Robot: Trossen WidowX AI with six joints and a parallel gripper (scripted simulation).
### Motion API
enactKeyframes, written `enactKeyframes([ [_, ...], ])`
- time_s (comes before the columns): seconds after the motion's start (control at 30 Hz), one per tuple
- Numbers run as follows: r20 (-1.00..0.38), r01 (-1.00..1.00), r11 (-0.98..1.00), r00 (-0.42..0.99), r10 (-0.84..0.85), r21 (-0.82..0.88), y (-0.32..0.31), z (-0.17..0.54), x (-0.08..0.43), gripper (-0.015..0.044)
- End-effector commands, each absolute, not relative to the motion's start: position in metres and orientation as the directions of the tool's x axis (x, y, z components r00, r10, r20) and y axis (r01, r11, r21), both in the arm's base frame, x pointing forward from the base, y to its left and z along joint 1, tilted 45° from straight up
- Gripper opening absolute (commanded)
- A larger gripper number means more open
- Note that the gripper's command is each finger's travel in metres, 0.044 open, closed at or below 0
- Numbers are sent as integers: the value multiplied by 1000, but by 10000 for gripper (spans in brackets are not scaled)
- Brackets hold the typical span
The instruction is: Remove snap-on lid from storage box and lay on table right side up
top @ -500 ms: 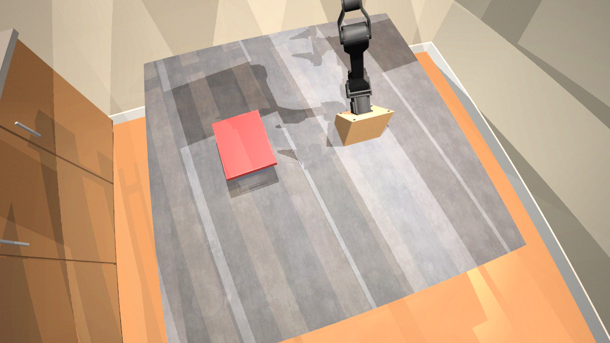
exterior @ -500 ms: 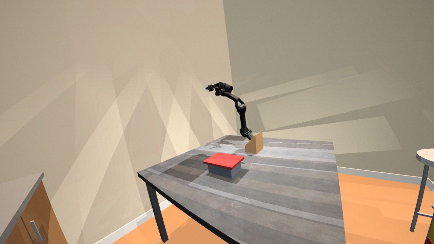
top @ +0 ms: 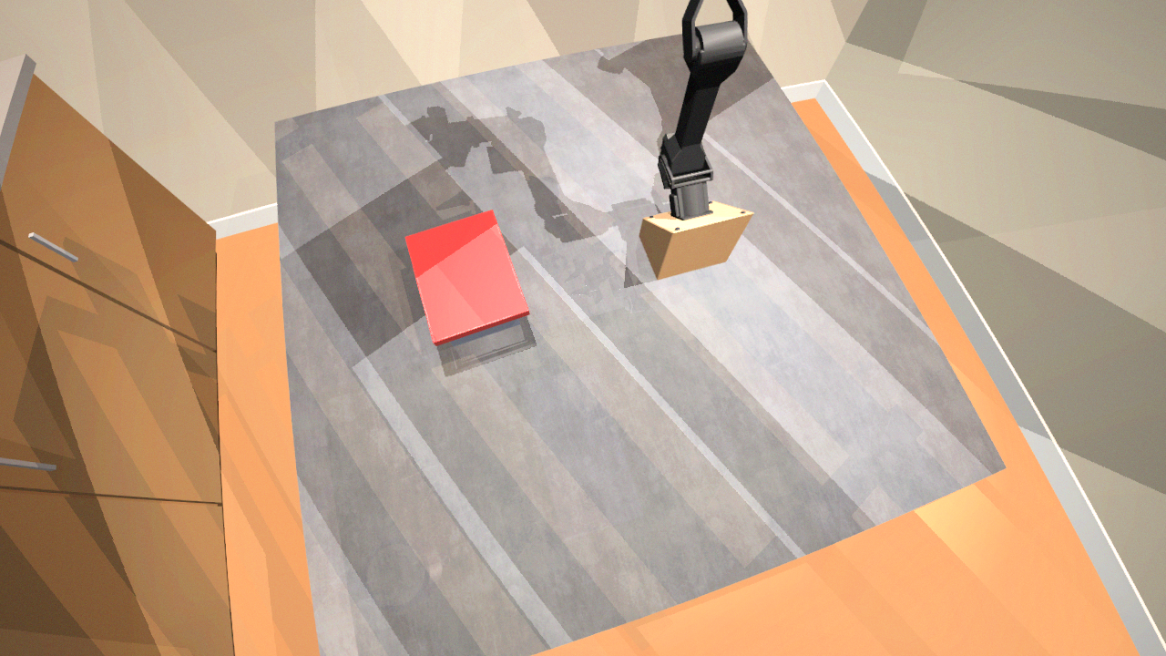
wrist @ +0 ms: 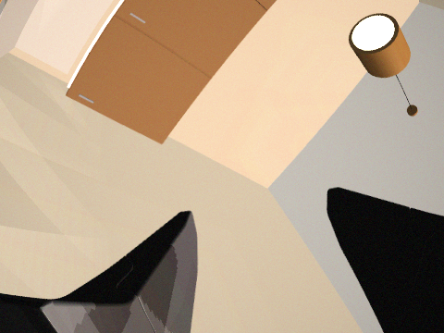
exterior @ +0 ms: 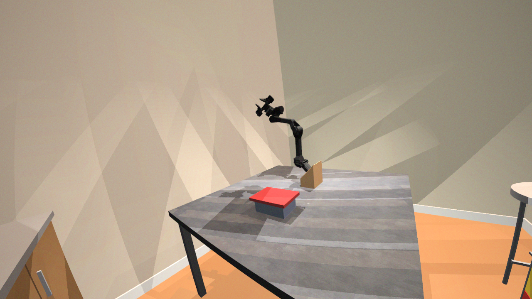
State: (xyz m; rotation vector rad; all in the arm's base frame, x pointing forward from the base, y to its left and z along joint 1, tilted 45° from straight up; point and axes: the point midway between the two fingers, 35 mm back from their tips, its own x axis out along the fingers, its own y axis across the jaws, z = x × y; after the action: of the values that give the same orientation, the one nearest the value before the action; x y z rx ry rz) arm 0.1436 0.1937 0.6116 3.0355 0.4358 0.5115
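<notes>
The red lid (top: 468,277) (exterior: 274,197) sits flat on top of the blue-grey storage box (exterior: 268,209) and overhangs its sides. The box stands on the grey table (top: 652,489) (exterior: 353,230), left of the arm's base in the top view. My gripper (exterior: 258,101) (wrist: 262,212) is open, with nothing between its fingers. It is high above the table, up and back from the lid in the exterior view, and out of view in the top view. The lid and box are not in the wrist view.
A wooden wedge block (top: 700,249) (exterior: 317,176) carries the arm's base near the back of the table. A wooden cabinet (top: 122,326) stands left of the table. A round stool (exterior: 522,190) is at the far right. The wrist view shows a cylindrical lamp (wrist: 388,60).
</notes>
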Motion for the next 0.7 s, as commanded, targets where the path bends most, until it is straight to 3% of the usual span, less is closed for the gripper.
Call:
enactKeyframes([
  [0.0,415,440,-891,835,362,-109,178,630,120,235],
  [0.13,549,645,-691,724,418,-325,146,653,95,235],
  [0.23,584,703,-597,688,432,-386,134,657,88,235],
  [0.37,696,808,-295,589,411,-510,91,671,78,235],
  [0.47,769,833,-45,529,359,-552,56,677,79,235],
  [0.67,838,802,256,480,260,-539,8,676,92,235],
])
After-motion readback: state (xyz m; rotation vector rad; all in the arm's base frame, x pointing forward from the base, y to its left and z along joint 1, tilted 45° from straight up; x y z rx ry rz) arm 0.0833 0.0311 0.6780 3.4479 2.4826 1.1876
